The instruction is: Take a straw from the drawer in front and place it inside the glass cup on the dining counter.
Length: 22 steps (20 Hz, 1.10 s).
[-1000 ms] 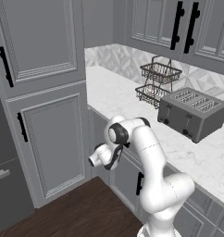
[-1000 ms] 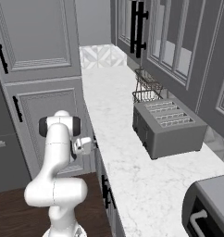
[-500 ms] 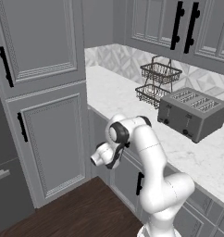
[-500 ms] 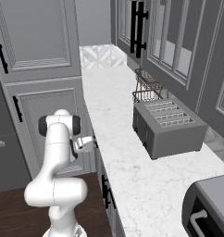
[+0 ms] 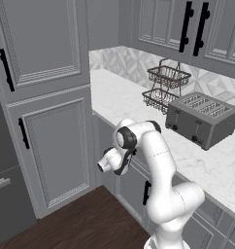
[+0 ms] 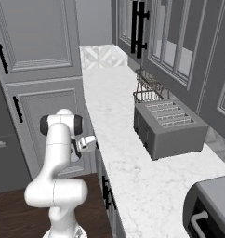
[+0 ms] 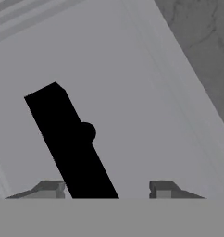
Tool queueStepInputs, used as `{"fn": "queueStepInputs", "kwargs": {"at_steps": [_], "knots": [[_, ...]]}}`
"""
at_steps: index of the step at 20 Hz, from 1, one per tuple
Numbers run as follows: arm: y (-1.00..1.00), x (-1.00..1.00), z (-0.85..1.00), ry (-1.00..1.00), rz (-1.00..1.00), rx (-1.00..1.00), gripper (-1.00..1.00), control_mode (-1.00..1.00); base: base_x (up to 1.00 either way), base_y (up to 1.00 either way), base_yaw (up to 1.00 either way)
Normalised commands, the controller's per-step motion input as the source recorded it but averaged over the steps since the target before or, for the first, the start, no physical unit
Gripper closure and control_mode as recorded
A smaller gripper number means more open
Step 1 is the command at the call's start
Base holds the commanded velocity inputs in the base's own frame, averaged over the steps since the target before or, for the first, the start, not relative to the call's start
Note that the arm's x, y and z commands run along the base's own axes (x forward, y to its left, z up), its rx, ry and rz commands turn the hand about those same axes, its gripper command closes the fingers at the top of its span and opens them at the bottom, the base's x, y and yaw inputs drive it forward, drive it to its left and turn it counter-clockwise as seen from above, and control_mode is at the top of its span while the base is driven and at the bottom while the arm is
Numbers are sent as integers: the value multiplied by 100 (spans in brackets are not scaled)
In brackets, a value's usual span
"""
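With the gripper [image 7: 103,187] pressed close to the drawer [image 7: 132,92], its fingertips [image 7: 162,189] stand apart around the black handle [image 7: 70,143] (off-centre), so centring first seems wise.

We see the drawer [image 7: 146,106] front flat ahead of us in the hand view, blocking any passage forward. Its black handle [image 7: 70,143] slants from 11 o'clock down to 6 o'clock, standing between our two fingertips [image 7: 162,189], nearer the left one. Bare panel lies open toward 3 o'clock. The marble wall counter [image 5: 139,114] edge overhangs at 1 o'clock. In the left base view, open floor [image 5: 85,219] lies at 7 o'clock.
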Motion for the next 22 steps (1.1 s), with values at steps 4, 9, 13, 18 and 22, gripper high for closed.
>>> {"fn": "queueStepInputs", "kwargs": {"at_steps": [4,9,13,18,22], "knots": [[-2,-2,0,0,4,0,100,-100,0,0,0],[35,-18,0,0,11,0,100,-100,0,0,0],[86,-30,0,1,12,0,100,-100,0,0,0],[100,-24,7,11,9,1,100,-100,0,0,0],[100,-6,21,24,3,6,100,-100,0,0,0]]}}
